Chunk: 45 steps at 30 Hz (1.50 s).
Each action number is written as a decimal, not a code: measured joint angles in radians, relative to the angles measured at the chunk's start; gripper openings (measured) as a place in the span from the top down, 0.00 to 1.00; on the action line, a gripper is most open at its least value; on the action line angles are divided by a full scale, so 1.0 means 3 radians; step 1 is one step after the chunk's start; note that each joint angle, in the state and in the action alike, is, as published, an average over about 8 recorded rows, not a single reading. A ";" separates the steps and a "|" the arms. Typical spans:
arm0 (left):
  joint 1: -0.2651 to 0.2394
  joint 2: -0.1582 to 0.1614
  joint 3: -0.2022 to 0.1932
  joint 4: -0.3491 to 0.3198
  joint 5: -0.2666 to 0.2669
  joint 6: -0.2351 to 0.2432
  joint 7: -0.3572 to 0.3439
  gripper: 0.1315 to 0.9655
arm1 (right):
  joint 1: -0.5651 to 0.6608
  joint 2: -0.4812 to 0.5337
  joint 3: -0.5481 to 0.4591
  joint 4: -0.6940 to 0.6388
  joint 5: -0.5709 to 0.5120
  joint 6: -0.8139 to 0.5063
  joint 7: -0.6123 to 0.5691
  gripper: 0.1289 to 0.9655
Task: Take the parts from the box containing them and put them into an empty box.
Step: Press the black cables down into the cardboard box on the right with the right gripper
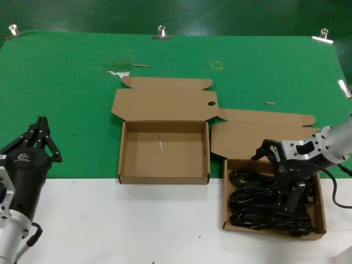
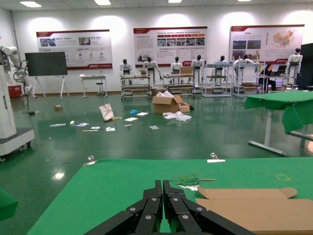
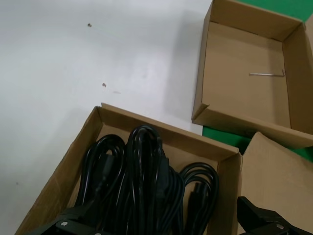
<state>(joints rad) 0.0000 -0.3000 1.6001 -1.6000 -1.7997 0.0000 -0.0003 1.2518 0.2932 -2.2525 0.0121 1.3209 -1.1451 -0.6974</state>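
Inside the right box [image 1: 322, 219], coiled black cables [image 1: 258, 203], left box [image 1: 125, 144] holding a pale sliver [image 1: 160, 144]

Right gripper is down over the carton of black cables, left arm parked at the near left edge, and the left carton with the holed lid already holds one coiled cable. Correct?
Not quite. The head view shows the left carton holds no cable, only a thin pale sliver on its floor. The rest stands: the right gripper is open over the cables in the right carton, and the left gripper is parked at the near left.

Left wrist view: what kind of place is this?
Probably a robot lab or training hall: a row of humanoid robots at workstations, wall display boards, a green-covered table with cardboard cartons.
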 joint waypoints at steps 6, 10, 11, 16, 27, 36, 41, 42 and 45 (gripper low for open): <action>0.0000 0.0000 0.0000 0.0000 0.0000 0.0000 0.0000 0.98 | -0.0028 -0.0008 0.0069 -0.0003 0.0006 0.0001 -0.0009 0.00; 0.0000 0.0000 0.0000 0.0000 0.0000 0.0000 0.0000 0.98 | -0.0041 -0.0008 0.0105 -0.0003 0.0006 0.0001 -0.0016 0.02; 0.0000 0.0000 0.0000 0.0000 0.0000 0.0000 0.0000 0.98 | -0.0042 -0.0008 0.0113 -0.0003 0.0005 0.0000 -0.0016 0.02; 0.0000 0.0000 0.0000 0.0000 0.0000 0.0000 0.0000 0.98 | -0.0041 -0.0007 0.0145 -0.0002 -0.0002 -0.0012 -0.0012 0.05; 0.0000 0.0000 0.0000 0.0000 0.0000 0.0000 0.0000 0.98 | -0.0017 -0.0019 0.0192 0.0001 -0.0025 -0.0031 -0.0008 0.22; 0.0000 0.0000 0.0000 0.0000 0.0000 0.0000 0.0000 0.98 | -0.0013 -0.0014 0.0227 0.0004 -0.0034 -0.0059 -0.0022 0.34; 0.0000 0.0000 0.0000 0.0000 0.0000 0.0000 0.0000 0.98 | -0.0023 0.0002 0.0247 0.0006 -0.0032 -0.0080 -0.0037 0.50; 0.0000 0.0000 0.0000 0.0000 0.0000 0.0000 0.0000 0.98 | -0.0026 0.0006 0.0252 0.0006 -0.0031 -0.0085 -0.0040 0.53; 0.0000 0.0000 0.0000 0.0000 0.0000 0.0000 0.0000 0.98 | -0.0036 0.0019 0.0264 0.0008 -0.0027 -0.0100 -0.0050 0.59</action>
<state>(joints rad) 0.0000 -0.3000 1.6000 -1.6000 -1.7997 0.0000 -0.0003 1.2411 0.2990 -2.1733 0.0145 1.3127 -1.1751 -0.7124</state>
